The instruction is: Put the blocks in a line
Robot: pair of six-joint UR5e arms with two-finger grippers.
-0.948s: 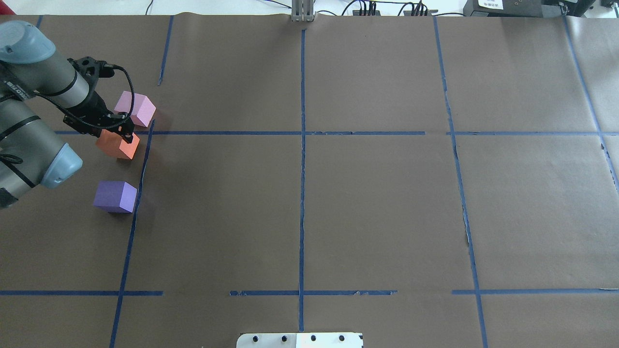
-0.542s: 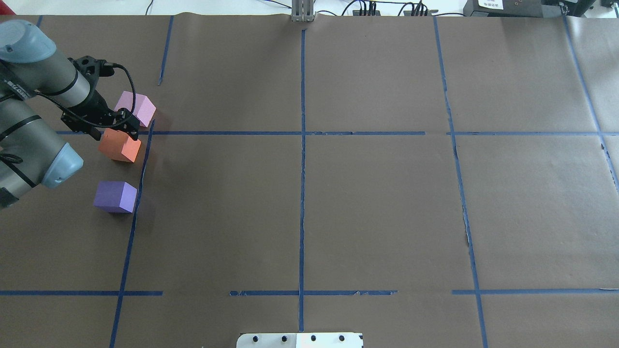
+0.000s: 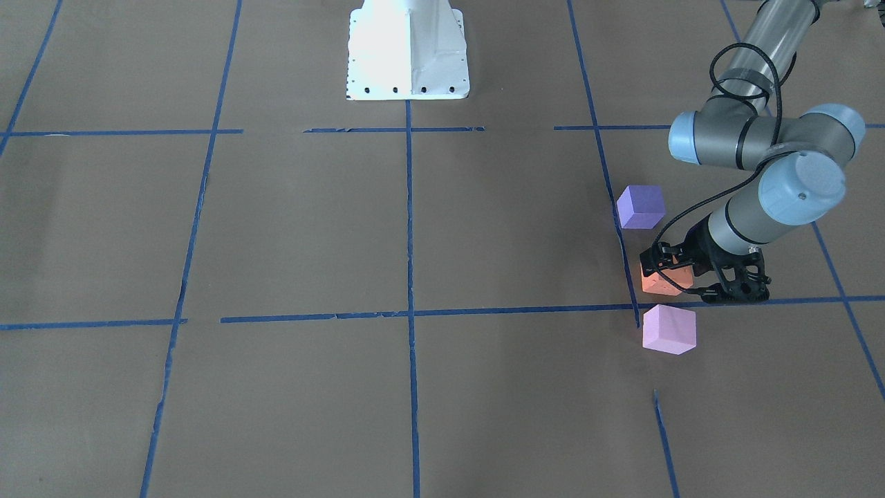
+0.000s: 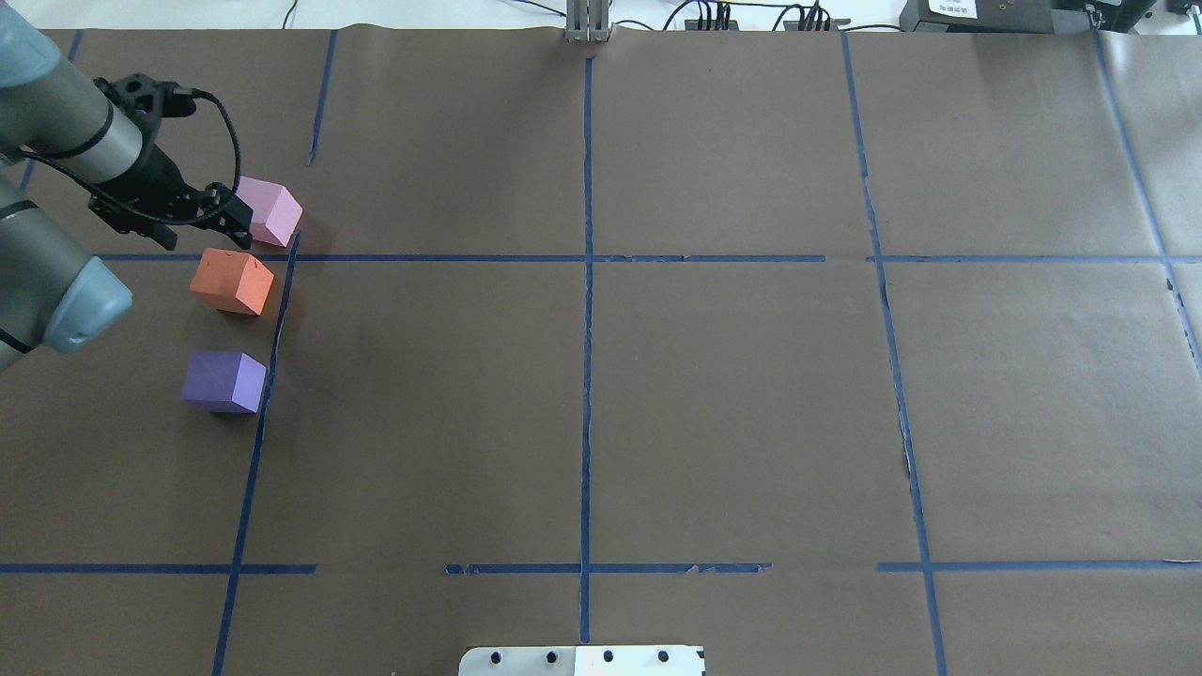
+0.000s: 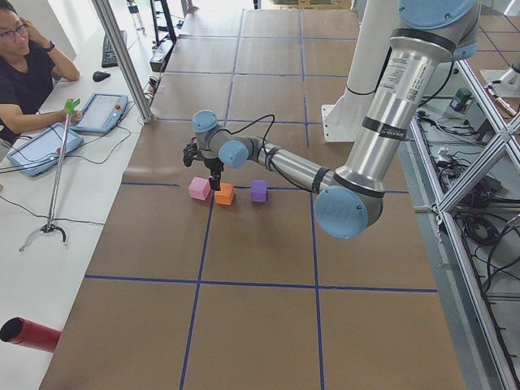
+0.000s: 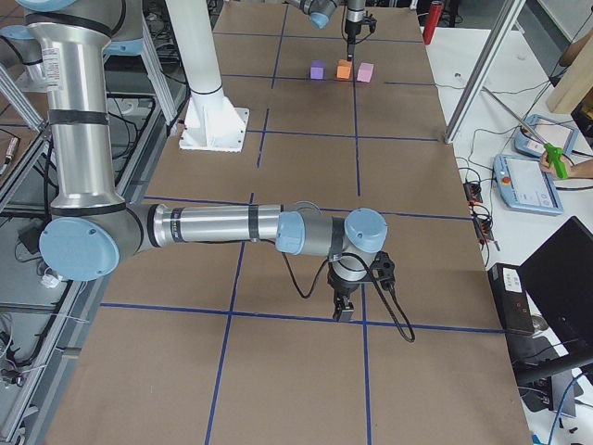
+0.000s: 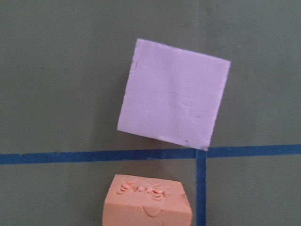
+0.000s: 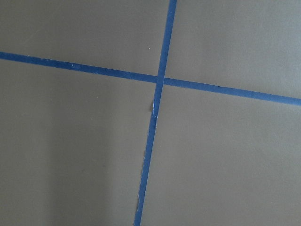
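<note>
Three cubes stand in a rough row near a blue tape line at the table's left. They are the pale pink block [image 4: 271,211], the orange block [image 4: 232,282] and the dark blue-purple block [image 4: 223,382]. My left gripper [image 4: 203,225] is open and empty, raised just above and behind the orange block [image 3: 665,281], beside the pink block [image 3: 668,330]. The left wrist view looks down on the pink block [image 7: 173,101] and the orange block's top [image 7: 148,205]. My right gripper [image 6: 344,311] shows only in the exterior right view; I cannot tell whether it is open or shut.
Brown paper with a blue tape grid [image 4: 587,282] covers the table. The robot's white base [image 3: 406,52] stands at the near middle edge. An operator [image 5: 24,73] sits at a side table with tablets. Cables and boxes line the far edge.
My left gripper has let go of the orange block and lifted up and back from it. The orange block now stands free on the table. The other two blocks have not moved.
</note>
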